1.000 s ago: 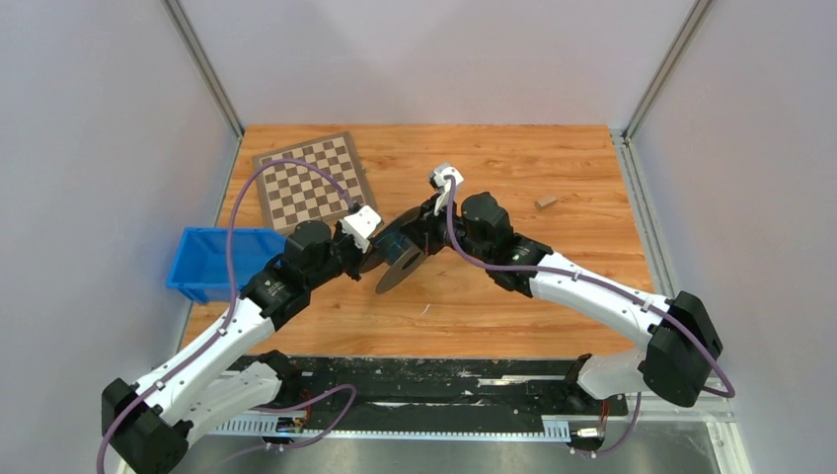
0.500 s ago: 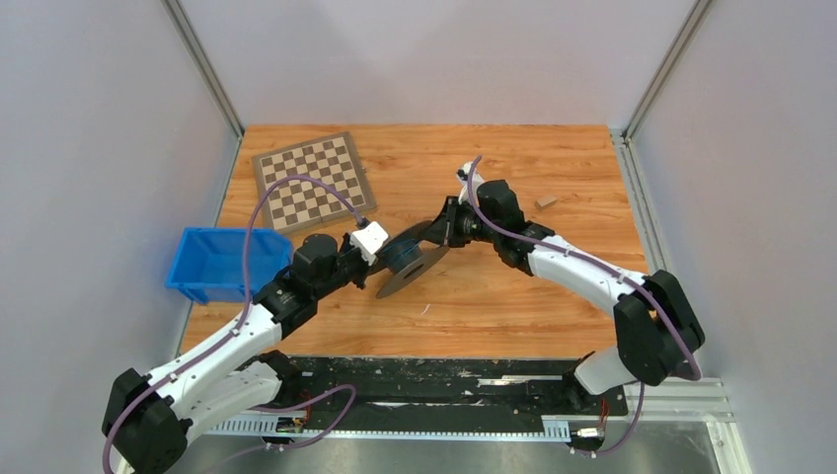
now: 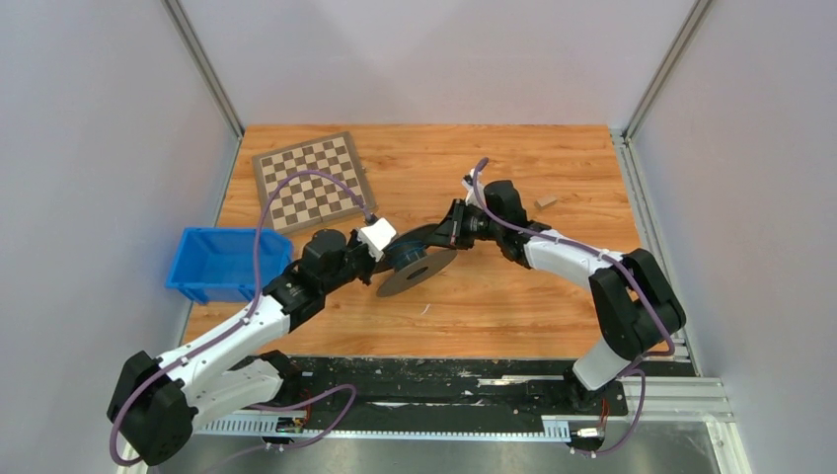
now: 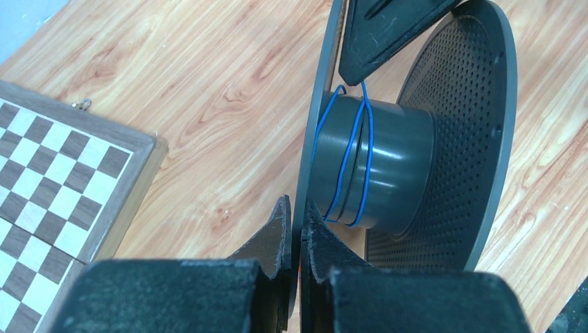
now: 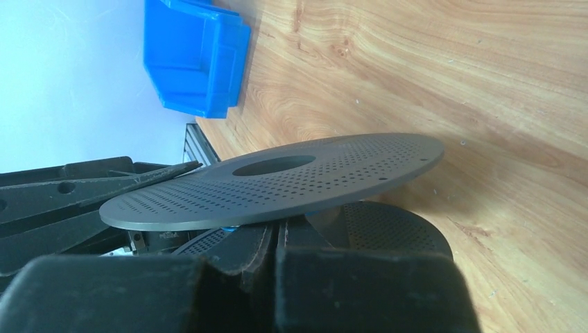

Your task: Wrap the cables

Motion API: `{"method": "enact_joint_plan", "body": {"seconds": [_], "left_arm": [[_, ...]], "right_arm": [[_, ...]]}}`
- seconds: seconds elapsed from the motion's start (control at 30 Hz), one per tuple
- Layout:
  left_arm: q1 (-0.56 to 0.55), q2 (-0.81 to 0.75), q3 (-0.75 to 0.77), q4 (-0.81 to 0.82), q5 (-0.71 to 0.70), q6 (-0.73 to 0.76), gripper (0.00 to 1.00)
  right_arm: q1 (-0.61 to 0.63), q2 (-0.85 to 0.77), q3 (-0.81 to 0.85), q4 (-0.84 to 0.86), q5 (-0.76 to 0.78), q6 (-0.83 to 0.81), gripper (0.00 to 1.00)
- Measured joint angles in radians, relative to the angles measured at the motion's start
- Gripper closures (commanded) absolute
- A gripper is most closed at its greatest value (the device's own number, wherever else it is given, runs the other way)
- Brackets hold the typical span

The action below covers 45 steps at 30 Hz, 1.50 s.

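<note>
Blue cable (image 4: 367, 139) (looped) around spool (image 4: 405, 166)

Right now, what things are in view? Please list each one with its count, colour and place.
spool: one, dark grey, mid-table, tilted between the arms
cable: one, blue, a few turns around the spool's hub
chessboard: one, brown and cream, far left
bin: one, blue, left edge
block: one, small, tan, far right
table: one, wood
left arm, right arm: white and black, reaching from the near edge
left fingers: black, shut on the spool's disc edge
right fingers: black, shut on the cable by the hub
</note>
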Motion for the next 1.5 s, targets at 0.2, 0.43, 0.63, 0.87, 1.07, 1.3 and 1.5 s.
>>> {"method": "enact_joint_plan", "body": {"seconds": [0.2,0.43,0.63,0.87,1.07,1.3,1.5], "left_arm": [[-0.008,0.075,0.066,-0.027,-0.002,-0.005,1.00],[-0.012,0.125,0.136,-0.098,-0.003,-0.017,1.00],[-0.013,0.135,0.154,-0.123,-0.003,-0.025,1.00],[-0.013,0.135,0.154,-0.127,-0.004,-0.028,1.00],[-0.013,0.138,0.166,-0.147,-0.003,-0.037,1.00],[-0.013,0.155,0.192,-0.178,-0.003,-0.050,1.00],[-0.013,0.185,0.235,-0.226,-0.007,-0.073,1.00]], "right_arm": [[-0.029,0.005,-0.016,0.037,-0.010,0.025,0.93],[-0.055,0.011,-0.038,0.055,0.011,0.040,0.89],[-0.061,0.011,-0.051,0.071,0.018,0.056,0.83],[-0.069,0.011,-0.068,0.074,0.036,0.058,0.81],[-0.073,0.011,-0.080,0.075,0.045,0.063,0.81],[-0.078,0.010,-0.081,0.074,0.047,0.072,0.81],[-0.093,-0.013,-0.084,0.067,0.058,0.077,0.81]]}}
